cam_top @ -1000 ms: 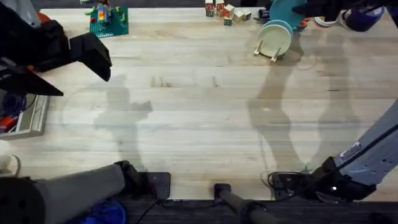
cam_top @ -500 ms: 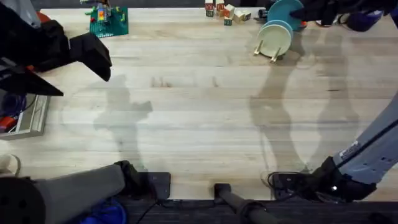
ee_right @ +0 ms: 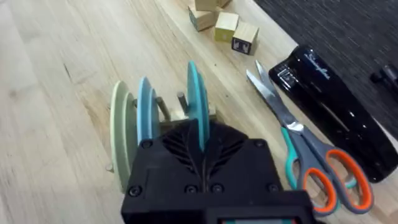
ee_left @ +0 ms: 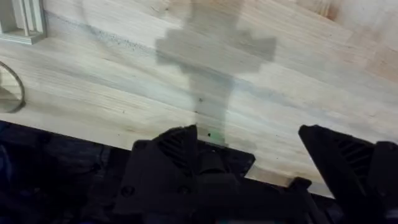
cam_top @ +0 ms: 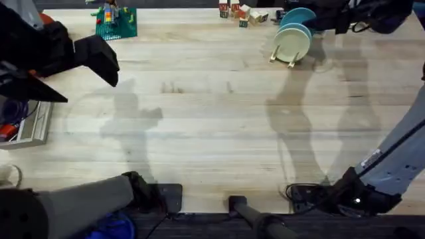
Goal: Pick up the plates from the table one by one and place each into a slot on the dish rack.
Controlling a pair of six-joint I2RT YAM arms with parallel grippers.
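Observation:
The dish rack (cam_top: 284, 58) stands at the far right of the table (cam_top: 212, 126). Three plates stand upright in it: a pale cream plate (cam_top: 291, 44) (ee_right: 119, 134) in front, a pale blue plate (ee_right: 147, 109) behind that, and a bright cyan-blue plate (cam_top: 300, 16) (ee_right: 198, 102) at the back. My right gripper (cam_top: 327, 20) reaches in from the right and is shut on the cyan-blue plate's rim. At the far left, my left gripper (ee_left: 258, 158) hangs open over bare wood, holding nothing.
Wooden blocks (cam_top: 242, 12) (ee_right: 227, 25), scissors (ee_right: 305, 149) and a black stapler (ee_right: 329, 81) lie just behind the rack. A green brick baseplate (cam_top: 116, 23) sits far left, and a grey tray (cam_top: 30, 126) at the left edge.
The right gripper has carried the cyan-blue plate down and left into the rack's back slot. The left arm has not moved.

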